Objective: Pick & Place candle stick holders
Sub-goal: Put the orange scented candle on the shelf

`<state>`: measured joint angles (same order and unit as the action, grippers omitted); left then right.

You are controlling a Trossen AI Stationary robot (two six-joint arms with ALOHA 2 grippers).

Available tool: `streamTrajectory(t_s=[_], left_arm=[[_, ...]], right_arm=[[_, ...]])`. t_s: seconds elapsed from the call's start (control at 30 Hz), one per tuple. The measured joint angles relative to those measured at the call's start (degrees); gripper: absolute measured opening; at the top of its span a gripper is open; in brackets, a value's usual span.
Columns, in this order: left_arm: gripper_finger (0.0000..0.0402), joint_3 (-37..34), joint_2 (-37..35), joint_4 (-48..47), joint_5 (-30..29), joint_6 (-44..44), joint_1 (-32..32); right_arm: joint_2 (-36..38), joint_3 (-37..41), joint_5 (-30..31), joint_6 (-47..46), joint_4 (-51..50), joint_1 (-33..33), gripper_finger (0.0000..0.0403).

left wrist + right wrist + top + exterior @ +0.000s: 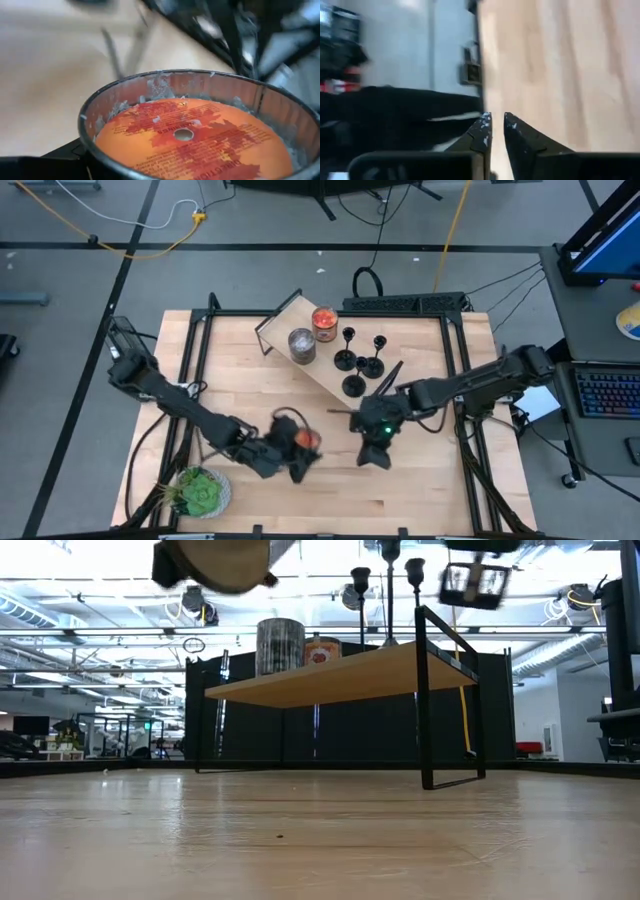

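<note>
Three matte-black candle stick holders [345,360], [372,366], [354,386] stand on their round bases on a raised wooden shelf [325,378]. Their tops show in the low view [360,585]. My left gripper [290,455] is over the table's near middle, shut on a round jar with an orange-red top [306,439], not on a holder. The jar shows large in the lower part of the left wrist view [190,135]. My right gripper [375,448] hangs empty above the table, just near of the shelf. Its fingers [485,130] are almost together. My left gripper holds the round jar by its side wall [87,145]. A dark finger [45,164] shows against the wall, and the rest of the contact is hidden by the jar itself. The jar is lifted clear of the table in the low view [215,562].
A grey cylindrical jar [302,345] and another orange-topped jar [324,323] stand on the shelf's far left part. A green plant in a pot [200,492] sits at the table's near left corner. Bare wood [440,490] lies near and right of the grippers.
</note>
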<state>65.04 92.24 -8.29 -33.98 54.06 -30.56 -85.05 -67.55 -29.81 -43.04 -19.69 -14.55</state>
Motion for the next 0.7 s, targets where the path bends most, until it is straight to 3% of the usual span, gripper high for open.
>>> streamTrajectory(t_s=[0.2,0.47,0.53,0.7], left_arm=[[0.0345,0.07,-8.55,-8.12,-17.24,-4.82,0.17],[0.0345,0.11,-16.72,-16.00,-36.28,-11.55,4.06],[0.0345,0.11,-17.84,-15.81,-39.11,-14.44,6.26],[0.0345,0.11,-18.57,-15.51,-39.56,-20.72,14.59]], right_arm=[[4.03,0.04,9.93,1.87,-12.62,-3.65,0.0005],[8.86,0.04,21.56,-1.10,-20.95,-7.67,0.0001],[9.76,0.04,23.21,-1.76,-22.03,-8.18,0.0001],[11.06,0.06,27.07,-3.49,-24.43,-8.61,0.0001]])
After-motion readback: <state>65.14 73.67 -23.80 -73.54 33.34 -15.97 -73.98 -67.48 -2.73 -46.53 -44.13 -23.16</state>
